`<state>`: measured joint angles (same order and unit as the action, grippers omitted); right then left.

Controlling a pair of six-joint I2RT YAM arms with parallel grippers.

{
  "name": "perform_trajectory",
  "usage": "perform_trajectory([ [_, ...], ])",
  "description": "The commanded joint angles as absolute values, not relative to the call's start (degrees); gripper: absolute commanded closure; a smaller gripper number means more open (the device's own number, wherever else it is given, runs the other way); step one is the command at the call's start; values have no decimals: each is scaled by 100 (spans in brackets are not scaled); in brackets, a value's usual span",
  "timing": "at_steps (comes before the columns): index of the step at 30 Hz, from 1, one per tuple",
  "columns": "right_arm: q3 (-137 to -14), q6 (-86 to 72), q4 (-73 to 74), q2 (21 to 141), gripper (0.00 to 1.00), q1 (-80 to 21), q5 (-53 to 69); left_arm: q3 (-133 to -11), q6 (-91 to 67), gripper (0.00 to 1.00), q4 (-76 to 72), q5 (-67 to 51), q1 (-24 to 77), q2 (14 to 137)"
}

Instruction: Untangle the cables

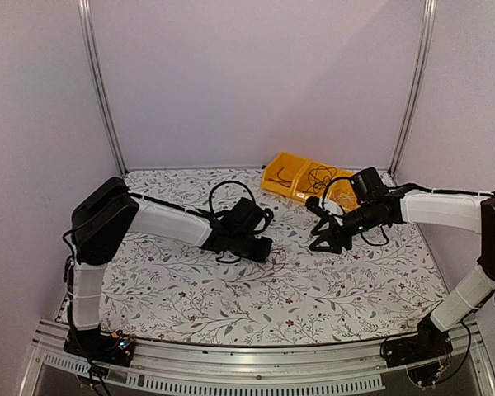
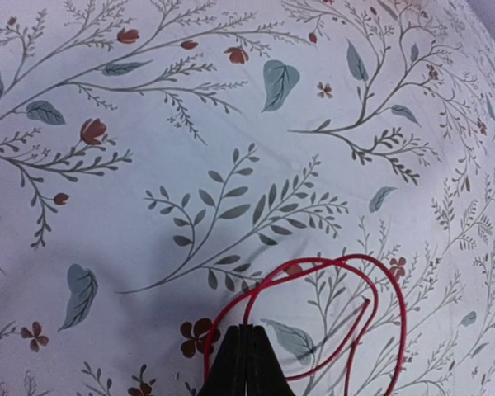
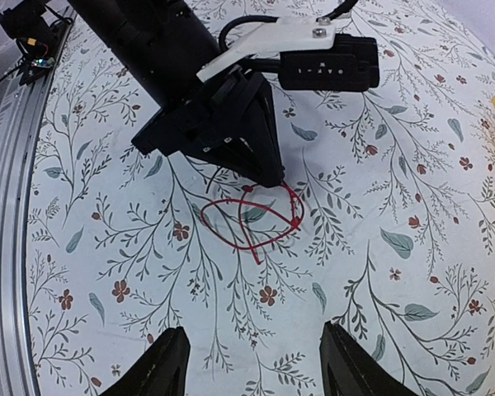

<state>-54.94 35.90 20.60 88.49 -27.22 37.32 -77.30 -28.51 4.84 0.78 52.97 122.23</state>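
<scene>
A thin red cable (image 1: 278, 262) lies in a small loose loop on the flowered table cover near the middle. It shows as crossed loops in the left wrist view (image 2: 358, 256) and the right wrist view (image 3: 296, 221). My left gripper (image 1: 268, 250) is down at the cover and shut, with one end of the red cable pinched between its tips (image 2: 247, 328); the right wrist view shows it from the front (image 3: 272, 177). My right gripper (image 1: 320, 245) hovers to the right of the loop, open and empty (image 3: 254, 328). Thin black cables (image 1: 318, 175) lie in a yellow bin.
The yellow bin (image 1: 282, 165) stands at the back right, just behind my right wrist. Aluminium posts (image 1: 99, 82) rise at both back corners. A metal rail (image 1: 231, 363) runs along the near edge.
</scene>
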Motion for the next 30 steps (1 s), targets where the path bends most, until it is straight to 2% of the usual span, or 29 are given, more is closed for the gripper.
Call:
perform_trajectory([
  [1,-5818,3788,2018,9030,42,-3304,3128,-7431,-2590,100,-126,45,5277,11571],
  [9,-6237,4562,1640,9858,40,-3699,2121,-7283,-2598,100,-226,-531,5246,11462],
  [20,-6721,4889,1314,10717,40,-3747,1947,-6596,-3090,100,-464,-459,5056,10895],
  [24,-6935,4880,1227,11044,42,-3766,2100,-6243,-3169,86,-498,-377,5050,10520],
  [26,-7019,4824,1185,11146,46,-3779,2247,-6002,-3232,82,-553,-324,5055,10349],
  [30,-7255,4783,1387,11402,70,-3788,2398,-5618,-3327,77,-668,-197,5071,10029],
])
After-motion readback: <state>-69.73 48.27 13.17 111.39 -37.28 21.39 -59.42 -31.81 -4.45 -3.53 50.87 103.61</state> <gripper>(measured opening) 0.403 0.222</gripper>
